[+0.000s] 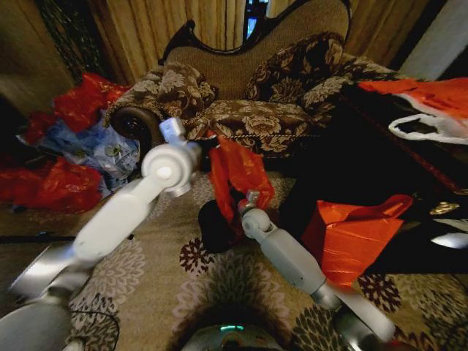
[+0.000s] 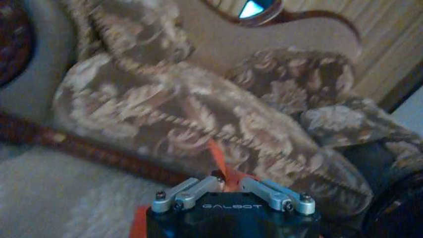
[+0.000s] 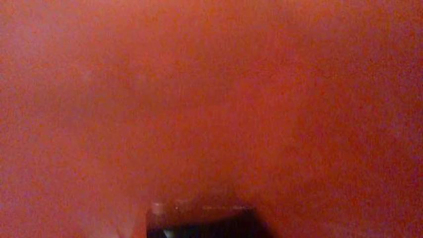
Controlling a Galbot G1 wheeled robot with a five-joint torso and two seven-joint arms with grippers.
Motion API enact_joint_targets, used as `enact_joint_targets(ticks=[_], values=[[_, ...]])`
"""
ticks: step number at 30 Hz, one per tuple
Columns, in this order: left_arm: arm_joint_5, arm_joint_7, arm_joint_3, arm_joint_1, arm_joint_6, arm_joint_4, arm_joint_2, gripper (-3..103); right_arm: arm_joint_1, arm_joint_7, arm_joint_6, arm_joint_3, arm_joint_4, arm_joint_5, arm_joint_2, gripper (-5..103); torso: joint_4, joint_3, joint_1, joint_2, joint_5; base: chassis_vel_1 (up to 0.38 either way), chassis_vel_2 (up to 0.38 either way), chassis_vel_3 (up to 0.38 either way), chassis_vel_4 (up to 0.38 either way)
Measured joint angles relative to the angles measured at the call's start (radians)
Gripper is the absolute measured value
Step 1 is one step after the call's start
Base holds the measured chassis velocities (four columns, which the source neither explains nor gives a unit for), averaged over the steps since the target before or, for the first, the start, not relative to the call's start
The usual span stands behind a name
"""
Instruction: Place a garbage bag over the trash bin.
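Red crinkly garbage bag (image 1: 240, 170) held aloft at 12 o'clock of trash bin (image 1: 213, 227), ready for sheathing; left pincer (image 2: 228, 187) pinches bag edge; right pincer (image 1: 245, 196) buried in plastic, state unclear

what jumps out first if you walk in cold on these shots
The shiny red garbage bag hangs in mid-air at the centre, stretched between the left gripper and the right gripper, just above the small black trash bin on the patterned carpet. Behind it stands a floral sofa, with heaped red and blue bags on the robot's left.
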Motion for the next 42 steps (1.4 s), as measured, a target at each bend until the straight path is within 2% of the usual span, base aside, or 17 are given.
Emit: enact_joint_targets(ticks=[3,4,7,8,10,13,14,15,16,18,21,23,25,29,31,36,42], values=[[-0.01,0.002,-0.09,0.143,-0.002,-0.063,0.052,0,0.038,0.021,-0.013,-0.057,-0.021,0.017,0.015,0,0.0002,0.0,0.0,0.0,0.0001,0.0,0.0,0.0,0.0],[-0.01,0.002,-0.09,0.143,-0.002,-0.063,0.052,0,0.038,0.021,-0.013,-0.057,-0.021,0.017,0.015,0,0.0002,0.0,0.0,0.0,0.0001,0.0,0.0,0.0,0.0],[-0.01,0.008,-0.157,0.282,-0.015,-0.125,0.099,0,0.078,0.037,-0.043,-0.101,-0.054,0.065,0.047,0,0.0003,0.0,0.0,0.0,0.0001,0.0,0.0,0.0,0.0],[-0.01,0.008,-0.157,0.282,-0.015,-0.125,0.099,0,0.078,0.037,-0.043,-0.101,-0.054,0.065,0.047,0,0.0003,0.0,0.0,0.0,0.0001,0.0,0.0,0.0,0.0],[-0.027,-0.003,-0.209,0.356,-0.023,-0.167,0.106,0,0.1,0.094,-0.094,-0.116,-0.055,0.15,0.065,0,0.0003,0.0,0.0,0.0,0.0002,0.0,0.0,0.0,0.0],[-0.052,-0.032,-0.242,0.414,-0.032,-0.209,0.1,0,0.11,0.206,-0.186,-0.11,-0.015,0.289,0.074,0,0.0004,0.0,0.0,0.0,0.0002,0.0,0.0,0.0,0.0],[-0.052,-0.032,-0.242,0.414,-0.032,-0.209,0.1,0,0.11,0.206,-0.186,-0.11,-0.015,0.289,0.074,0,0.0004,0.0,0.0,0.0,0.0002,0.0,0.0,0.0,0.0],[-0.059,-0.043,-0.249,0.432,-0.037,-0.227,0.094,0,0.113,0.264,-0.227,-0.103,0.008,0.37,0.072,0,0.0002,0.0,0.0,0.0,0.0002,0.0,0.0,0.0,0.0],[-0.059,-0.043,-0.249,0.432,-0.037,-0.227,0.094,0,0.113,0.264,-0.227,-0.103,0.008,0.37,0.072,0,0.0002,0.0,0.0,0.0,0.0002,0.0,0.0,0.0,0.0],[-0.085,-0.068,-0.25,0.456,-0.053,-0.262,0.077,0,0.119,0.336,-0.269,-0.102,0.032,0.459,0.057,0,0.0001,0.0,0.0,0.0,0.0003,0.0,0.0,0.0,0.0],[-0.104,-0.077,-0.247,0.469,-0.064,-0.277,0.065,0,0.122,0.351,-0.279,-0.108,0.036,0.474,0.046,0,0.0,0.0,0.0,0.0,0.0003,0.0,0.0,0.0,0.0],[-0.163,-0.1,-0.234,0.499,-0.097,-0.305,0.03,0,0.13,0.389,-0.303,-0.114,0.049,0.508,0.034,0,-0.0001,0.0,0.0,0.0,0.0003,0.0,0.0,0.0,0.0],[-0.185,-0.109,-0.233,0.513,-0.109,-0.313,0.018,0,0.133,0.403,-0.312,-0.114,0.053,0.524,0.033,0,-0.0001,0.0,0.0,0.0,0.0003,0.0,0.0,0.0,0.0],[-0.207,-0.113,-0.241,0.567,-0.13,-0.315,-0.013,0,0.141,0.401,-0.331,-0.129,0.033,0.523,0.04,0,0.0,0.0,0.0,0.0,0.0004,0.0,0.0,0.0,0.0],[-0.217,-0.061,-0.272,0.601,-0.133,-0.269,-0.038,0,0.143,0.382,-0.345,-0.143,-0.006,0.514,0.063,0,0.0002,0.0,0.0,0.0,0.0004,0.0,0.0,0.0,0.0],[-0.23,-0.032,-0.284,0.605,-0.141,-0.208,-0.081,0,0.139,0.344,-0.352,-0.164,-0.06,0.489,0.094,0,0.0002,0.0,0.0,0.0,0.0003,0.0,0.0,0.0,0.0],[-0.232,-0.018,-0.27,0.596,-0.154,-0.153,-0.146,0,0.116,0.264,-0.359,-0.16,-0.204,0.394,0.159,0,0.0001,0.0,0.0,0.0,0.0003,0.0,0.0,0.0,0.0]])
